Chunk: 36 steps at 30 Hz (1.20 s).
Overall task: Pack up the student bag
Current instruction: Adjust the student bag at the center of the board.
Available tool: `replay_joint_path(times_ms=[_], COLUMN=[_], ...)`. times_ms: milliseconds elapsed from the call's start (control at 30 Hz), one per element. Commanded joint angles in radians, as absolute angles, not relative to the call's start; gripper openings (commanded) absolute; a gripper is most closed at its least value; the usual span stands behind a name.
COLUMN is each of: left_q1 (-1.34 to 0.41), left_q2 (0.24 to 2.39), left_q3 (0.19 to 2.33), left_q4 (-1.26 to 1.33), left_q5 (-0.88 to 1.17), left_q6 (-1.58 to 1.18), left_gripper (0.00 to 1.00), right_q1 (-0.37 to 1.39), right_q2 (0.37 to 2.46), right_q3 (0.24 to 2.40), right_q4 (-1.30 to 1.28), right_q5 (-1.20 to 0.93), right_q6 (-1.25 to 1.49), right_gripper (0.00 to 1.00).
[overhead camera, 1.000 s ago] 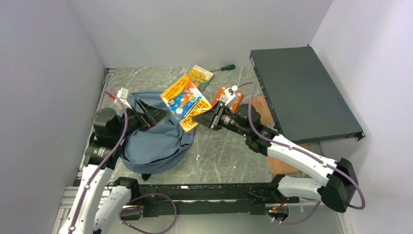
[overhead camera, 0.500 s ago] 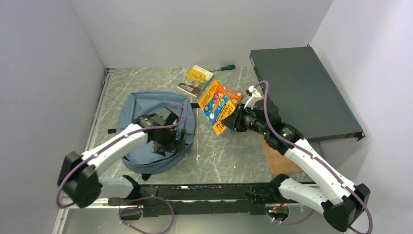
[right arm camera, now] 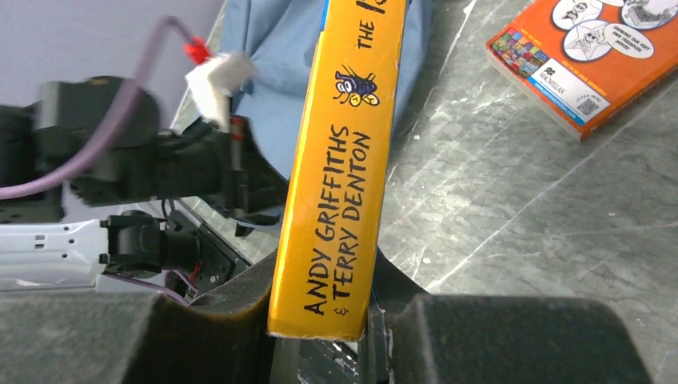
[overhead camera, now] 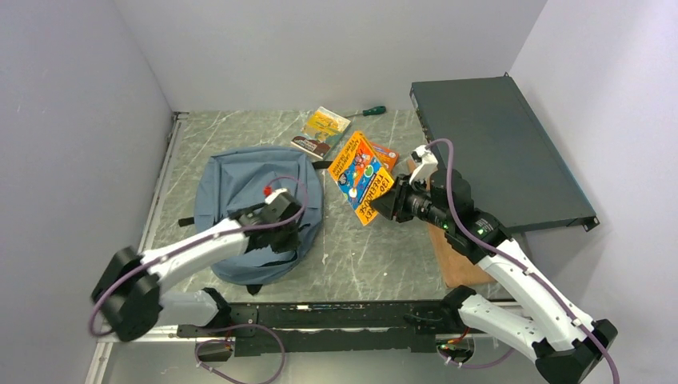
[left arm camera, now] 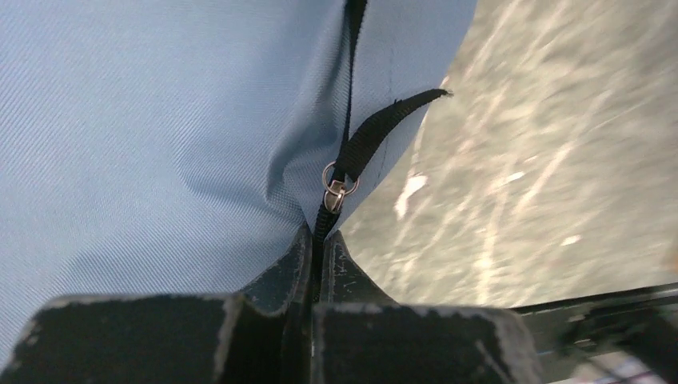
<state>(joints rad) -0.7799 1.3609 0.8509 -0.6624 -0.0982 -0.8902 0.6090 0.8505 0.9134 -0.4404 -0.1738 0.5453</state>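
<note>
Our left fingers point(left arm camera: 318, 244) just clamped the zipper edge point(left arm camera: 333, 192) on the student bag point(overhead camera: 240, 180); right fingers point(right arm camera: 320, 316) grip the yellow book point(right arm camera: 344, 160) beside it, ready once unzipped.

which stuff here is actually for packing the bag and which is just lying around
In the job: student bag; its zip edge, pinched in the left pincer; yellow book in the right pincer; probably the orange book and back book.
Lying about: screwdriver, dark metal box, brown board.
</note>
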Motion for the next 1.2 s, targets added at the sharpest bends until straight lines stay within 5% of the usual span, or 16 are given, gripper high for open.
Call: replay_joint_path(times_ms=[0,300,367,433,533,700,967,1167], left_q1=[-0.776,-0.734,-0.733,-0.733,-0.720,-0.716,-0.714,-0.715], left_q2=[1.115,1.373,1.410,1.436,1.437,1.335,1.432,1.513], left_q3=[0.716,1.086,1.137,1.181,1.189,1.129,1.167,1.200], left_q4=[-0.307,-0.402,-0.418,-0.471,-0.509,-0.554,-0.628,-0.613], left_q5=[-0.291,-0.240,-0.206,-0.165,-0.055,-0.060,0.049,0.068], left_q6=[-1.253,-1.277,-1.188,-1.082,-0.885,-0.577,-0.274,-0.253], left_gripper=[0.00,0.00,0.26,0.71,0.90,0.88,0.50,0.53], right_q1=[0.603,0.601,0.600,0.600,0.599,0.600,0.600,0.598], right_q2=[0.841,0.885,0.874,0.868,0.867,0.889,0.891,0.869], right_q3=[0.918,0.906,0.898,0.892,0.881,0.859,0.845,0.829], right_q4=[-0.357,-0.341,-0.343,-0.349,-0.352,-0.335,-0.326,-0.324], right_q5=[-0.203,-0.240,-0.236,-0.232,-0.238,-0.287,-0.293,-0.279], right_q6=[0.524,0.543,0.546,0.548,0.550,0.567,0.581,0.596], right_gripper=[0.00,0.00,0.00,0.00,0.00,0.00,0.00,0.00])
